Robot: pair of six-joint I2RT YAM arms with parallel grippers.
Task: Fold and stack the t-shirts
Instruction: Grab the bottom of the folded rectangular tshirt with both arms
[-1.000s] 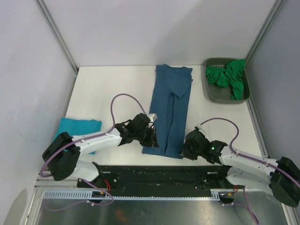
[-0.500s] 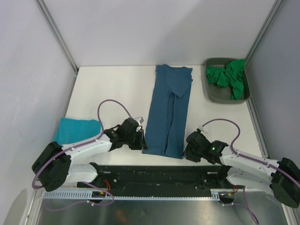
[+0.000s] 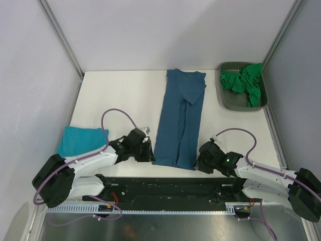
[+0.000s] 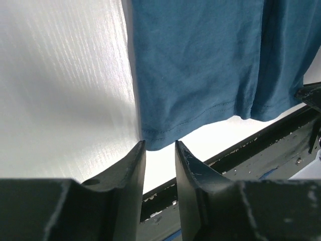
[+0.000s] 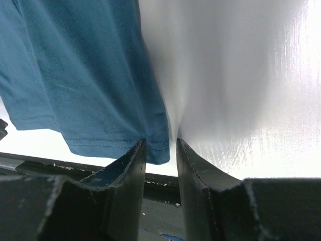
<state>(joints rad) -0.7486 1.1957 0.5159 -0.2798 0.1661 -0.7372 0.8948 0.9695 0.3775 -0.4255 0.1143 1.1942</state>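
Observation:
A dark steel-blue t-shirt (image 3: 179, 120) lies on the white table as a long narrow strip, running from the back toward the near edge. My left gripper (image 3: 150, 153) sits low beside its near left corner. In the left wrist view my left gripper (image 4: 160, 145) is open and the t-shirt's corner (image 4: 153, 140) lies just beyond the tips. My right gripper (image 3: 199, 160) is at the near right corner. In the right wrist view my right gripper (image 5: 161, 143) is open too, with the hem corner (image 5: 158, 150) showing in the gap. A folded turquoise t-shirt (image 3: 83, 139) rests at the left.
A dark grey tray (image 3: 233, 104) at the back right holds crumpled bright green t-shirts (image 3: 243, 80). The table's black front rail (image 3: 165, 183) runs just in front of both grippers. Side walls and posts close in the table on the left and right.
My left gripper has slid left and nearer, off the blue t-shirt's edge to beside its corner, and its jaws have spread a little. The right gripper has barely shifted.

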